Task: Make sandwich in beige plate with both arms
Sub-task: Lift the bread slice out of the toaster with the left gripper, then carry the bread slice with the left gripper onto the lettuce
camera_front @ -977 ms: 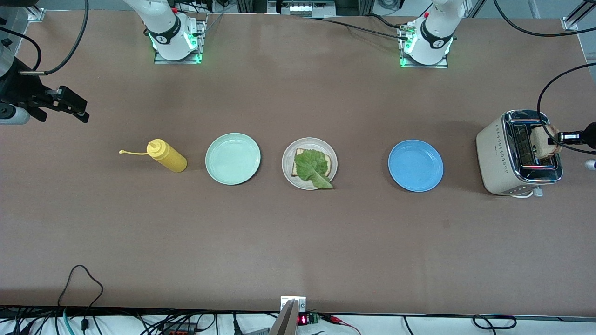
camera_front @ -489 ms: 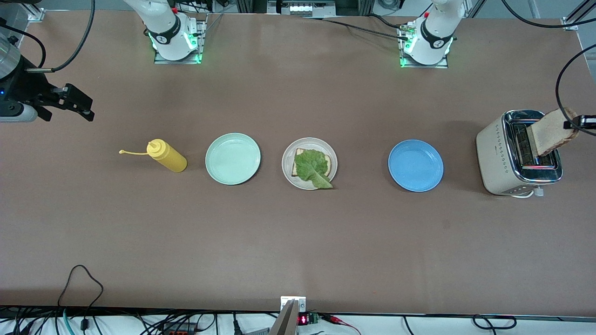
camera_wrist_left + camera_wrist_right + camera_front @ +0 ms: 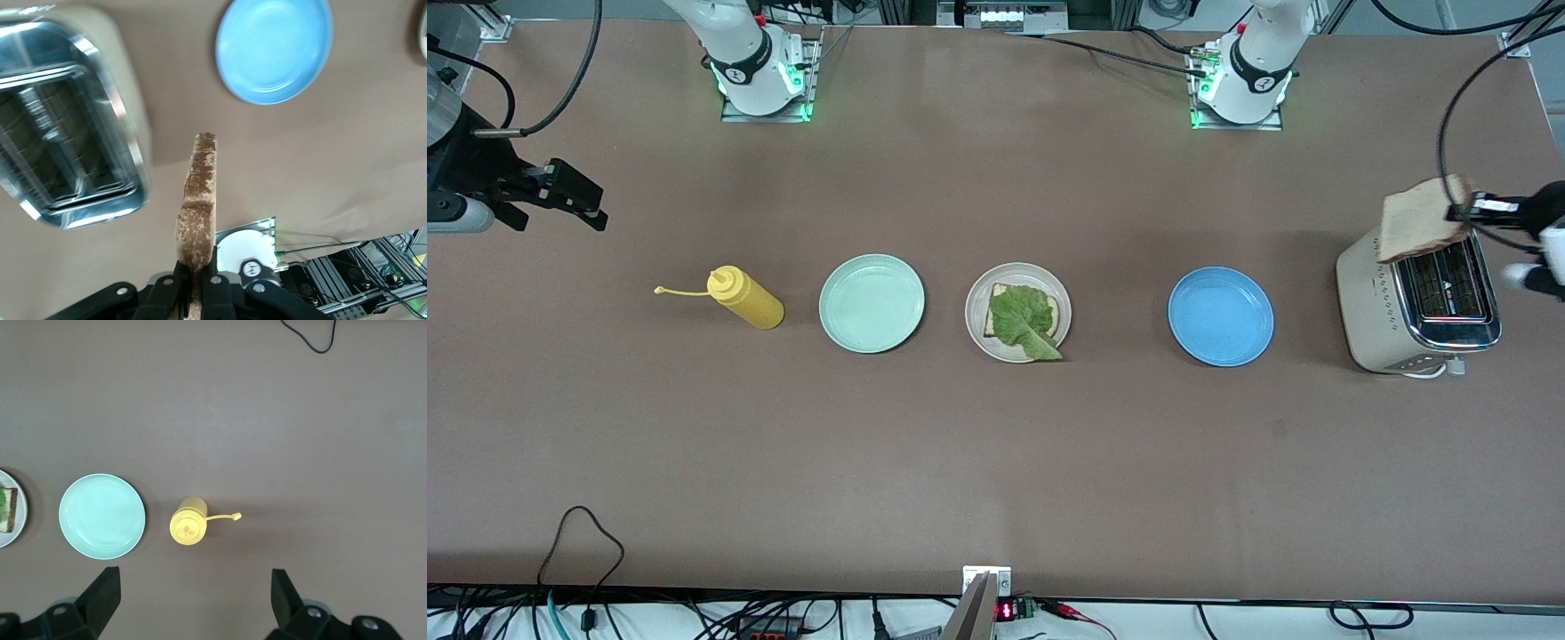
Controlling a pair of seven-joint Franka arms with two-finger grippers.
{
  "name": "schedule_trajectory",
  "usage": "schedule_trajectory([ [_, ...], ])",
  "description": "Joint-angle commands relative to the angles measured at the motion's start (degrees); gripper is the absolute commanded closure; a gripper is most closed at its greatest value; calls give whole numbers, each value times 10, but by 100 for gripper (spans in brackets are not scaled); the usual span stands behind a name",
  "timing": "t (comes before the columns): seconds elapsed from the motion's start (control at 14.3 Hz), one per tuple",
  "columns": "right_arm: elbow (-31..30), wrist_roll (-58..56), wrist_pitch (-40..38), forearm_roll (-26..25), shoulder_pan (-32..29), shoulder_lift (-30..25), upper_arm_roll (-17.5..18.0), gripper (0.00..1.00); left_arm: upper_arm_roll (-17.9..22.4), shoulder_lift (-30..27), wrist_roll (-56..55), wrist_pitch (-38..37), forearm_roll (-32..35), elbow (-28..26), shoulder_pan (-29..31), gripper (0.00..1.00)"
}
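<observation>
The beige plate (image 3: pixel 975 313) in the middle of the table holds one bread slice (image 3: pixel 1055 308) with a green lettuce leaf (image 3: pixel 1021 322) lying on it. My left gripper (image 3: pixel 1458 213) is shut on a second, toasted bread slice (image 3: pixel 1418 220), held by its edge in the air over the toaster (image 3: pixel 1414 311). In the left wrist view that slice (image 3: pixel 198 193) stands out edge-on from the shut left gripper (image 3: pixel 197 283). My right gripper (image 3: pixel 574 200) hangs open and empty over the table at the right arm's end; the right wrist view shows this gripper (image 3: pixel 193 593) wide apart.
A yellow mustard bottle (image 3: pixel 745 298) lies beside a mint-green plate (image 3: pixel 871 303), toward the right arm's end. A blue plate (image 3: pixel 1221 316) sits between the beige plate and the toaster. Cables run along the table's near edge.
My left gripper has lifted the toasted bread slice up out of the toaster slot and carried it a little toward the blue plate. The right arm has barely moved.
</observation>
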Motion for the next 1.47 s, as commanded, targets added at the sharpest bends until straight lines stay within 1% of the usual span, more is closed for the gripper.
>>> schedule_trajectory([
  [0.0, 11, -4, -21, 23, -10, -3, 5, 0, -38, 19, -104, -5, -70, 8, -15, 99],
  [0.07, 11, -8, -22, 23, -10, -3, 5, 0, -38, 31, -141, 10, -124, 4, -27, 99],
  [0.14, 12, -9, -22, 22, -10, 0, 5, 0, -38, 36, -171, 36, -158, -1, -37, 99],
  [0.28, 17, -8, -19, 21, -11, -1, 5, 0, -38, 45, -220, 98, -205, -11, -79, 99],
  [0.42, 27, -9, -22, 22, -13, 0, -3, 0, -39, 66, -240, 163, -276, -23, -104, 99],
  [0.49, 27, -9, -22, 22, -13, 0, -4, 0, -39, 66, -242, 200, -321, -39, -114, 99],
  [0.63, 27, -9, -21, 22, -13, 3, -4, 0, -39, 65, -239, 268, -386, -77, -133, 99],
  [0.77, 27, -8, -21, 22, -13, 3, -4, 0, -39, 72, -224, 325, -437, -114, -155, 99],
  [0.91, 27, -8, -21, 23, -13, 3, -4, 0, -41, 75, -170, 407, -477, -158, -184, 99],
  [0.98, 27, -8, -22, 23, -13, 3, -4, 0, -41, 86, -141, 439, -490, -170, -196, 99],
  [1.12, 27, -8, -20, 23, -12, 4, -4, 0, -41, 111, -103, 460, -523, -175, -217, 100],
  [1.26, 27, -8, -21, 23, -12, 4, -4, 0, -41, 133, -61, 482, -538, -182, -233, 100],
  [1.4, 27, -8, -19, 23, -12, 4, -4, 0, -41, 157, -1, 484, -557, -192, -236, 100],
])
